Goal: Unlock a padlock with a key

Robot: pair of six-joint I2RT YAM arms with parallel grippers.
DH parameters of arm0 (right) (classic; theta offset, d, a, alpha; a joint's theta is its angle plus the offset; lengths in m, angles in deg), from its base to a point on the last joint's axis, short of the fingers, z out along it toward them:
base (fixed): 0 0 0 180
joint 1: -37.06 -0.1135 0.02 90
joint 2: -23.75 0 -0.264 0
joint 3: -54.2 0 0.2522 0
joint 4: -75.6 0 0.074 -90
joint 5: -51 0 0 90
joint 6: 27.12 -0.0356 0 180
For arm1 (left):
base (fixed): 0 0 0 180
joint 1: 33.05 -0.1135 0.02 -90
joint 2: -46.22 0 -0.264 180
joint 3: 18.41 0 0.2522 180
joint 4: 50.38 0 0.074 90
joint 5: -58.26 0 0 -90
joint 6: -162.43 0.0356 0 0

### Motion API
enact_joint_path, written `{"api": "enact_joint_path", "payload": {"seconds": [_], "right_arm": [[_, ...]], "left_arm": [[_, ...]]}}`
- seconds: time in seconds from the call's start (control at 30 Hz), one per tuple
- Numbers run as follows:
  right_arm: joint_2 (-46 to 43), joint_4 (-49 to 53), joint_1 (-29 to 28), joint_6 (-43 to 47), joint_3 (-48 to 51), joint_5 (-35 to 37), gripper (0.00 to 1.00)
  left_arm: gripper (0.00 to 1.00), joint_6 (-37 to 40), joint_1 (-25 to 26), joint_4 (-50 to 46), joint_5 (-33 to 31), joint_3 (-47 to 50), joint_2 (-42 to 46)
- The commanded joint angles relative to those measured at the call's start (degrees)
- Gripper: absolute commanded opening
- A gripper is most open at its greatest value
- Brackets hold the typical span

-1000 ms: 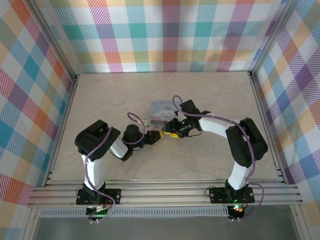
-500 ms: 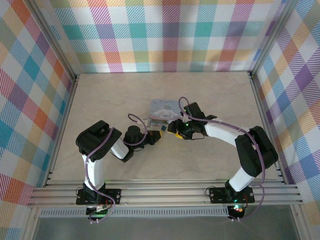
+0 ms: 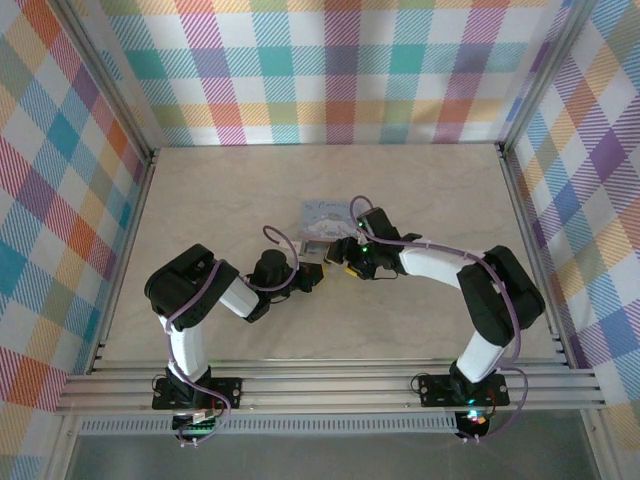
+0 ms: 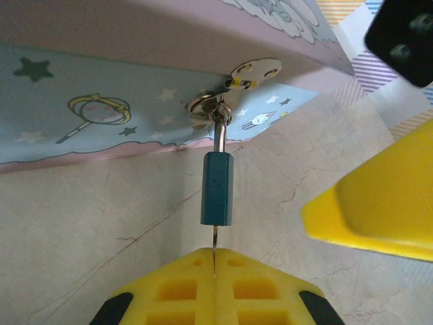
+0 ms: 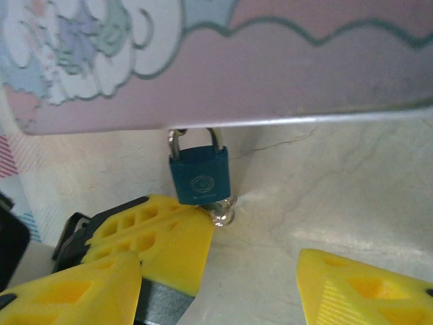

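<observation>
Teal padlock (image 4: 216, 188) hangs by its shackle from the latch of the cartoon-printed tin box (image 4: 101, 108), which sits near the middle of the desk (image 3: 200, 200). Its lower end faces the left gripper (image 4: 214, 261), whose yellow fingers are pressed together on the key (image 4: 214, 238), a thin metal sliver entering the padlock's base. The right gripper (image 5: 220, 277) sits just beside them, fingers spread wide, apart from the padlock.
</observation>
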Motion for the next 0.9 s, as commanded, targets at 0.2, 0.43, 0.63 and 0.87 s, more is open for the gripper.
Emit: {"api": "enact_joint_path", "payload": {"seconds": [0.2,0.43,0.63,0.87], "right_arm": [[4.79,-2.86,-0.99,-1.79,-4.24,3.99,0.62],[7.42,-2.46,-1.58,-0.54,-6.97,4.54,0.62],[9.17,0.18,-2.26,-0.35,-8.2,4.9,0.62],[11.61,3.82,-2.7,0.48,-10.7,4.72,0.58]], "left_arm": [[0.0,0.48,0.7,1.56,0.26,-0.91,-0.43],[0.0,0.08,0.54,1.92,1.05,-1.24,-1.04],[0.0,0.39,-0.25,1.5,1.66,-1.31,-0.52],[0.0,1.02,-1.47,0.27,3.74,-1.57,0.7]]}}
